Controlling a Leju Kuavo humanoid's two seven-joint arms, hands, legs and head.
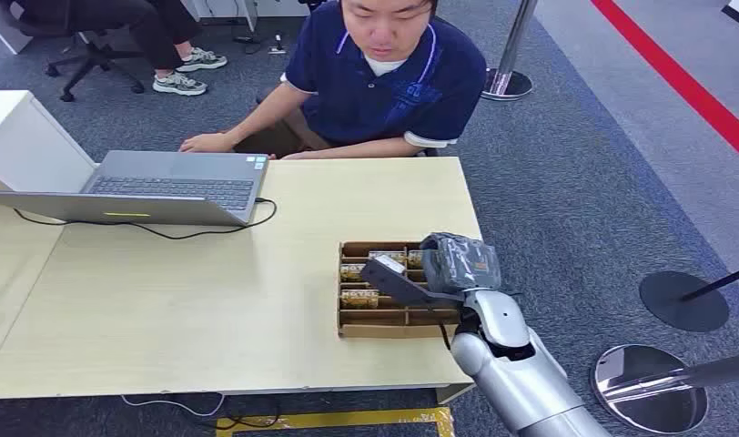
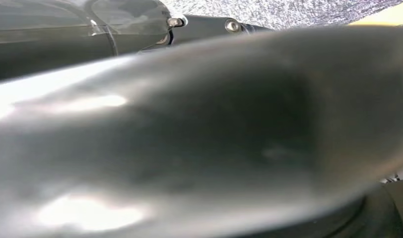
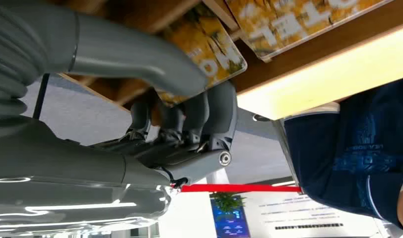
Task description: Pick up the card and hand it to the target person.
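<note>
- Head view: I see my right hand [image 1: 430, 273] over the compartmented wooden box [image 1: 352, 326] at the table's [image 1: 211, 300] right near edge, with yellow cards [image 1: 359, 298] slotted inside. A person in a dark blue shirt [image 1: 384, 82] sits at the far side, by a laptop [image 1: 166, 187].
- Left wrist view: blurred; left hand's state, I cannot tell.
- Right wrist view: thumb and dark fingers [image 3: 209, 114] pinch a yellow card [image 3: 209, 49].

Even overhead light keeps the head view bright and sharp, with soft shadows beside the hand [image 1: 439, 269] on the surface [image 1: 211, 300]. The left wrist view is a dark, unfocused blur with white glare patches. The right wrist view is sharp, backlit beyond the hand.
</note>
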